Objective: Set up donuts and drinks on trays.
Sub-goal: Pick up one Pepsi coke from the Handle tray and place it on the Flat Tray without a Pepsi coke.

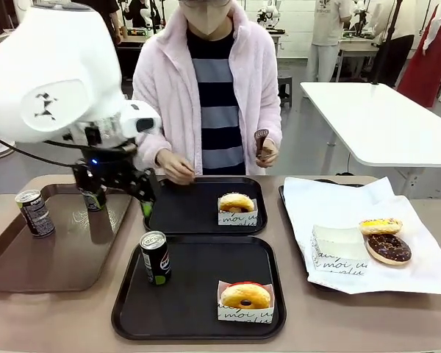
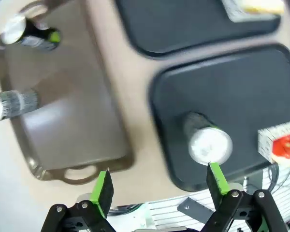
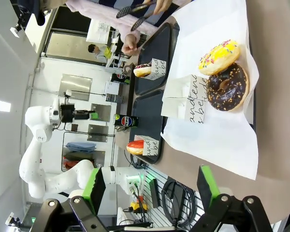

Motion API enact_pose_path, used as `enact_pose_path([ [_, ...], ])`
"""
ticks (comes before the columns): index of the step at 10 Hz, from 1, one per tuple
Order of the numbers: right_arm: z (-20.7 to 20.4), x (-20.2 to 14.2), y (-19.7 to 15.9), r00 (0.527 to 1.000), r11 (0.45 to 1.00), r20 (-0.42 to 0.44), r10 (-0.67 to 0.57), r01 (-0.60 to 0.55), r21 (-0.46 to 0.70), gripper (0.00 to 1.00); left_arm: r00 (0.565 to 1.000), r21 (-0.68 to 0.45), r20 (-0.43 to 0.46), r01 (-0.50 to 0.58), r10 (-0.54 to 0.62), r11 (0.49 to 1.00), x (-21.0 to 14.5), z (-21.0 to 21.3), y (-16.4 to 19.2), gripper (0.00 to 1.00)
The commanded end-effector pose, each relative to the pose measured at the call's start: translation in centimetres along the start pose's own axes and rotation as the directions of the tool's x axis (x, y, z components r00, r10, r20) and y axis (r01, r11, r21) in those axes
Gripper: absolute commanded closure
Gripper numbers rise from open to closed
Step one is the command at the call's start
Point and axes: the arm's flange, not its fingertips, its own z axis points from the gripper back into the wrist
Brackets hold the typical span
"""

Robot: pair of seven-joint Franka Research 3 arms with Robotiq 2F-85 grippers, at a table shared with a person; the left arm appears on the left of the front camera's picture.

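Observation:
Two black trays lie mid-table. On the near tray [image 1: 198,323] stand one drink can [image 1: 155,257] and a sleeved donut [image 1: 245,298]. The far tray [image 1: 178,213] carries a single donut [image 1: 237,204]. My left gripper [image 1: 121,193] hovers open and empty over the gap between the brown tray and the black trays. In the left wrist view that gripper [image 2: 160,186] sits just short of the near tray [image 2: 241,92], with its can [image 2: 208,140] by one pad and its donut [image 2: 285,145] beyond. My right gripper [image 3: 151,188] is open and holds nothing.
A brown tray [image 1: 59,265] at the left holds two more cans [image 1: 34,213] [image 1: 94,198]. At the right, a paper-lined tray [image 1: 353,193] carries a yellow-sprinkled donut [image 1: 380,226], a chocolate donut [image 1: 389,248] and an empty sleeve [image 1: 339,250]. The person across the table holds tongs [image 1: 261,140].

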Motion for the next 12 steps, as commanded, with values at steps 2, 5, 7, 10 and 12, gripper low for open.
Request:
enact_pose_path([
  [2,0.2,-0.1,-0.1,1.0,1.0,-0.003,0.01,-0.01,0.013,0.0,0.962,0.028,-0.034,-0.271,0.272,0.962,1.2,0.5,12.7,0.0],
  [5,0.2,-0.1,-0.1,1.0,1.0,-0.003,0.01,-0.01,0.013,0.0,0.911,0.088,-0.038,-0.407,0.411,0.909,2.2,0.1,22.6,0.0],
  [7,0.2,-0.1,-0.1,1.0,1.0,-0.003,0.01,-0.01,0.013,0.0,0.902,0.057,0.002,-0.431,0.432,0.901,4.2,0.9,24.0,0.0],
  [10,0.2,-0.1,-0.1,1.0,1.0,-0.003,0.01,-0.01,0.013,0.0,0.907,0.068,-0.041,-0.417,0.42,0.906,2.6,0.3,24.6,0.0],
  [12,0.2,-0.1,-0.1,1.0,1.0,-0.003,0.01,-0.01,0.013,0.0,0.907,0.068,-0.041,-0.417,0.42,0.906,2.6,0.3,24.6,0.0],
])
